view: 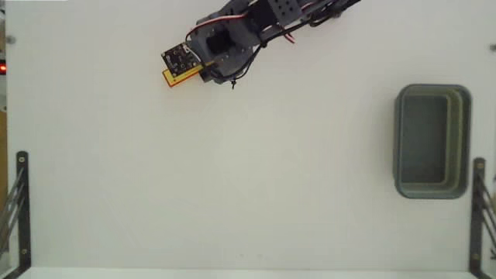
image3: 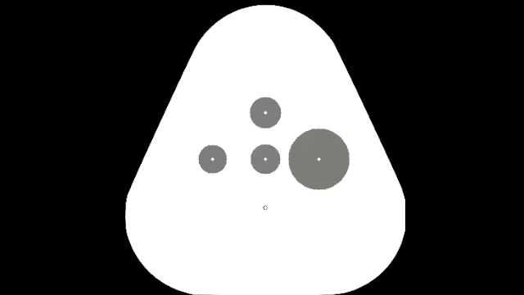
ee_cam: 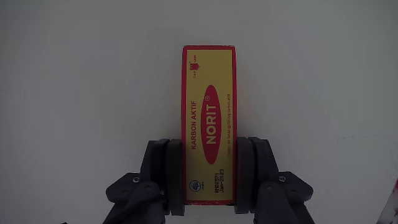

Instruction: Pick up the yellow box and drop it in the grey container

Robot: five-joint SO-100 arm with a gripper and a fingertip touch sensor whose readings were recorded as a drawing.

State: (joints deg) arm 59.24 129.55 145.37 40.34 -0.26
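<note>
End effector (ee_cam: pixel 210 177) pads press both long sides of the yellow Norit box (ee_cam: pixel 209 118), low centre in your wrist view. Your fixed view puts box (view: pixel 175 77) and arm upper left on the white table (view: pixel 232 178), grey container (view: pixel 432 141) far right.

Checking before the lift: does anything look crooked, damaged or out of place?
Nothing stands out. The yellow box sits straight between the gripper fingers, undamaged. The grey container stands upright on the table, apart from them.
</note>
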